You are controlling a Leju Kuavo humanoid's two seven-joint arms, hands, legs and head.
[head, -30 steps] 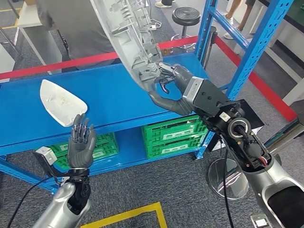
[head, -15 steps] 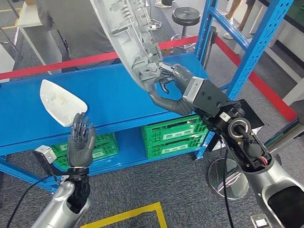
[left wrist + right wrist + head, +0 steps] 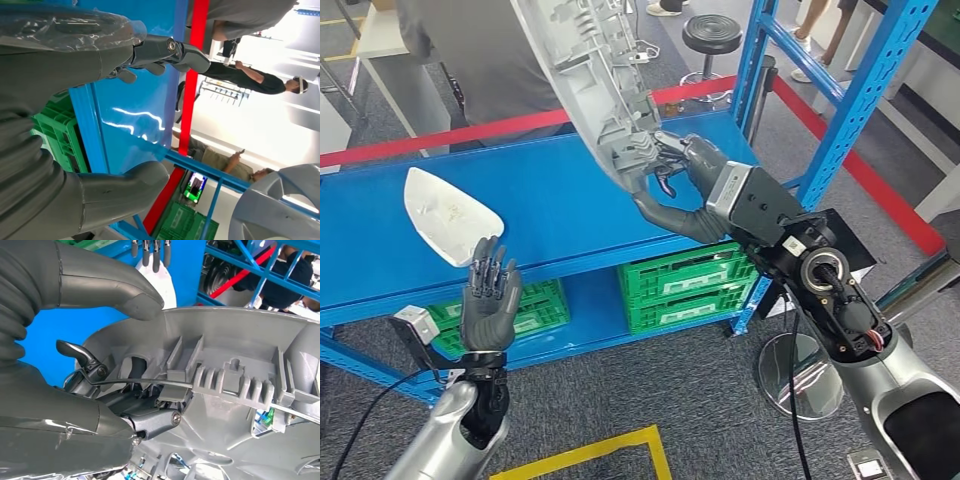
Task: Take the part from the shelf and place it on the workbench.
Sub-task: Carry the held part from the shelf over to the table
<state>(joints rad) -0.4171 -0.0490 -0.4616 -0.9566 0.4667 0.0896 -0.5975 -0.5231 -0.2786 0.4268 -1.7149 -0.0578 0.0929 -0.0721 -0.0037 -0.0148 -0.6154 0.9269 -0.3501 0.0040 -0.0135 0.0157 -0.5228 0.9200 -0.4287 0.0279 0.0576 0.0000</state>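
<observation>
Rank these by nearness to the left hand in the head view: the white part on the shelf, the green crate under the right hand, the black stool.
From the left hand:
1. White part, on the shelf just above the hand.
2. Green crate, on the lower shelf, off to the right.
3. Black stool, beyond the shelf, far to the upper right.

one grey part point(image 3: 592, 80), two green crates point(image 3: 682, 285), one blue shelf point(image 3: 546, 215), two stools point(image 3: 711, 35)

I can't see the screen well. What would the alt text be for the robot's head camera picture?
The robot's right hand grips the lower edge of a large grey ribbed plastic part, held up over a blue shelf. Its left hand is raised, open, near a white part lying on the shelf.
</observation>
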